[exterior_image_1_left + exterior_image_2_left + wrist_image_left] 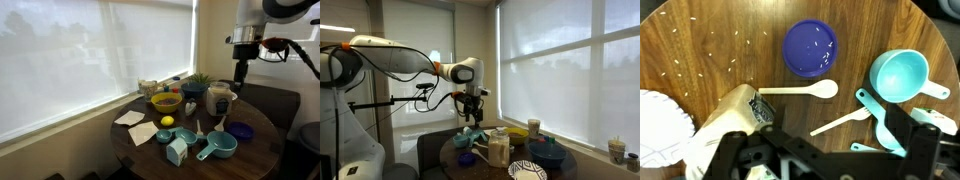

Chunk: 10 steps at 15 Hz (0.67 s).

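The hand [820, 150] gapes wide, empty. The white spoon [795, 92] lies mid-frame above it, long axis left-right.

A home dining corner: a round wooden tabletop [262, 150] beside wide windows with roller blinds [80, 60], carrying a yellow bowl [165, 101], teal measuring cups [900, 75], a pale spoon [800, 91] and a potted plant [200, 80]
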{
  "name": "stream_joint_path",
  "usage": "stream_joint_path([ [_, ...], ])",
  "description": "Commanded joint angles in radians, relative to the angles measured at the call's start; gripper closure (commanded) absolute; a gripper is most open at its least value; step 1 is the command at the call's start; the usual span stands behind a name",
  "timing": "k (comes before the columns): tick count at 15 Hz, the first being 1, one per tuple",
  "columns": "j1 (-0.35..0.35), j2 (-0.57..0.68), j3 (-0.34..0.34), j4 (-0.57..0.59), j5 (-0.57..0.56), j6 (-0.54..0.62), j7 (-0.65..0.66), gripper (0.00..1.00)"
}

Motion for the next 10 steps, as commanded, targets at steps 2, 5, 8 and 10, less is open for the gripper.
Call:
stream_joint_path([
  [2,-0.01,-0.038,0.024,0.161,-0.142,-0.14,0.013,0.0],
  [5,-0.026,-0.049,0.039,0.239,-0.228,-0.186,0.075,0.0],
  [8,-0.052,-0.061,0.054,0.295,-0.296,-0.239,0.182,0.0],
  [10,-0.068,-0.067,0.058,0.316,-0.331,-0.272,0.241,0.0],
])
